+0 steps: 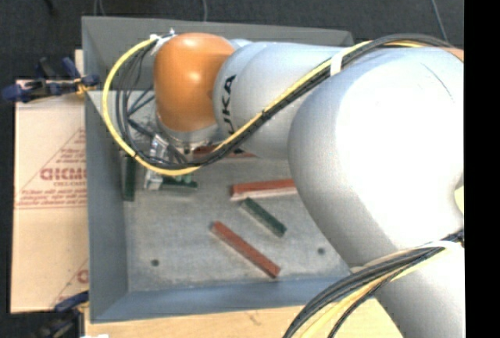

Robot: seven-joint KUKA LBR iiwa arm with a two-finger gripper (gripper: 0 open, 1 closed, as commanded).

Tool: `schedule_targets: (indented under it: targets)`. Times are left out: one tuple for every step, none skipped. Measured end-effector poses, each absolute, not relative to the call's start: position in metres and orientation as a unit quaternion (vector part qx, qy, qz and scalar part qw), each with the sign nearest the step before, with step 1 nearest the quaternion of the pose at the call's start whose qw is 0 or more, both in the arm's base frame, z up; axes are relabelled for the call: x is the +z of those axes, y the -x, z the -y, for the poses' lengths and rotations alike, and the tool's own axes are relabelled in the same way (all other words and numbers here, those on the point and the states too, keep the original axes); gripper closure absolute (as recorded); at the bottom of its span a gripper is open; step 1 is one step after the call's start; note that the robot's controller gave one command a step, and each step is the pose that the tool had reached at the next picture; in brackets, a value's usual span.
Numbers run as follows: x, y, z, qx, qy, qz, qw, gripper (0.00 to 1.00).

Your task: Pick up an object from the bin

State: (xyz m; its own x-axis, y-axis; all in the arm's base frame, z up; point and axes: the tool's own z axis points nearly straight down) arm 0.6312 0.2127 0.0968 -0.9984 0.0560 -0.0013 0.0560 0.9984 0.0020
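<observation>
You are looking down into a grey metal bin [105, 243] with a speckled floor. The robot's white arm [375, 149] comes in from the right and covers most of the bin's right and upper parts. Its wrist, under a rounded orange cover [186, 79], is over the bin's upper left area.

The gripper [162, 167] sits just below the orange cover, low over the floor near the left wall. The wrist hides most of it, so you cannot tell how far open it is or whether it has hold of anything.

Two things lie closest to it. A short dark green block [180, 182] lies flat just to its lower right, and a dark green bar [127, 176] lies along the foot of the left wall, just to the gripper's left. You cannot tell whether the gripper touches either one.

Three more bars lie apart from one another on the open floor toward the middle:
- A red-brown bar [263, 189] lies nearly level, its right end at the edge of the arm.
- A second dark green bar [262, 217] lies just below it, slanting down to the right.
- A longer red-brown bar [244, 249] lies lower still, also slanting down to the right.

A further reddish piece [209, 150] shows partly under the wrist, to the right of the gripper.
</observation>
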Motion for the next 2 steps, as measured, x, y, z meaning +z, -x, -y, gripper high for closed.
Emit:
schedule_targets:
  targets:
    - [0.1364, -0.6374, -0.2077, 0.001, -0.022, -1.0, 0.002, 0.0]
    - [0.1363, -0.6372, -0.2079, 0.001, -0.023, -1.0, 0.002, 0.0]
